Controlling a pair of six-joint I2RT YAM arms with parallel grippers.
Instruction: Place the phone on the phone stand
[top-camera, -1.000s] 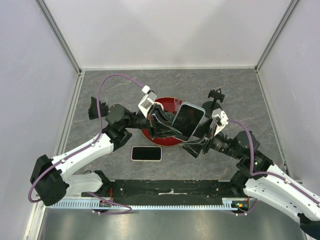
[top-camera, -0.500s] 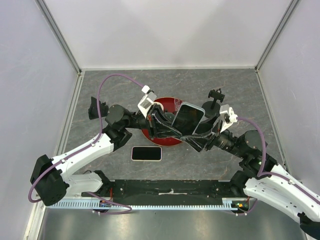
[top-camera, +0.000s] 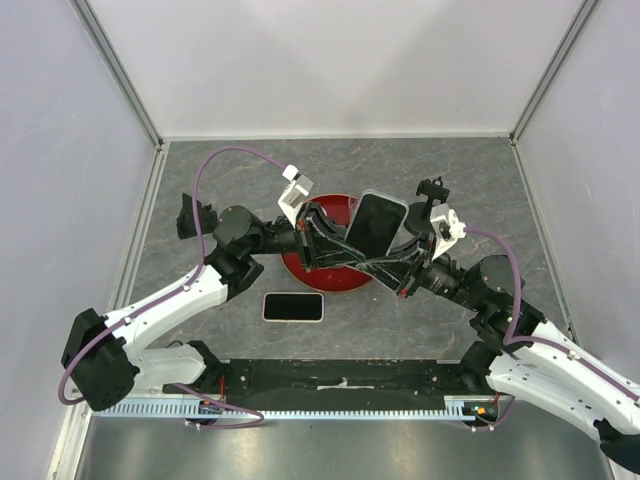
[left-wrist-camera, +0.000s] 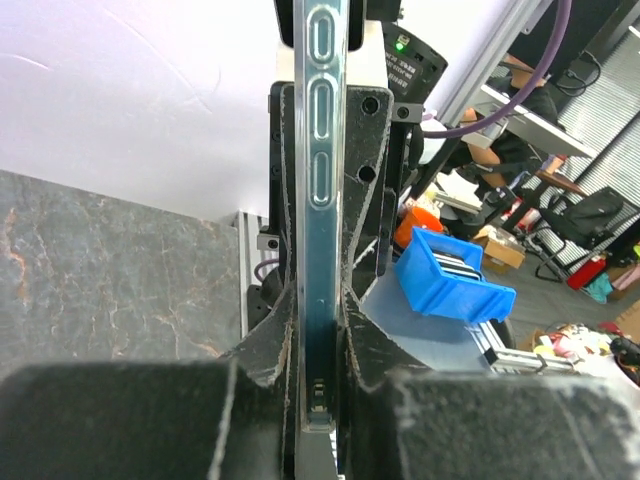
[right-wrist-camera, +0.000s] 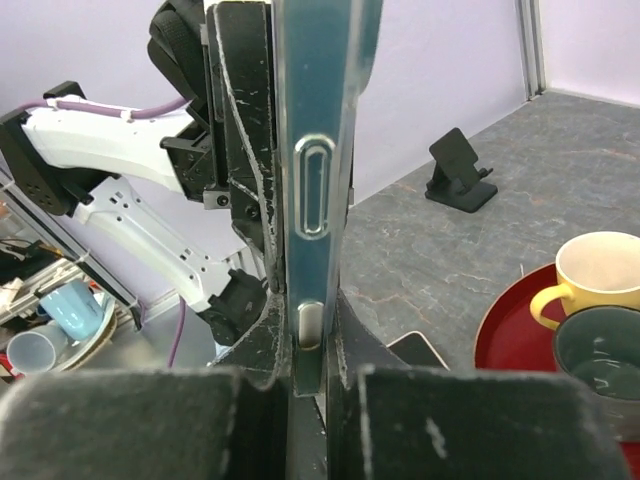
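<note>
Mid-air handover | phone (top-camera: 377, 222) on edge above red tray (top-camera: 300, 272), centre | left claw (left-wrist-camera: 318, 350) and right claw (right-wrist-camera: 305, 335) both clamped on it, likely re-gripping for stand (top-camera: 432, 190), far right

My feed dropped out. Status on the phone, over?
Left gripper, right gripper both shut on phone. Phone aloft above red tray, not on phone stand. Stand bare.

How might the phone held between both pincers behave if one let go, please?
Probably stiff: the phone looks straight though the left pincer and right pincer grip it only near its edges. Its glossy clear case looks slippery, so one grip alone might let it pivot. Glass-faced, it could crack if dropped towards the red tray.
</note>
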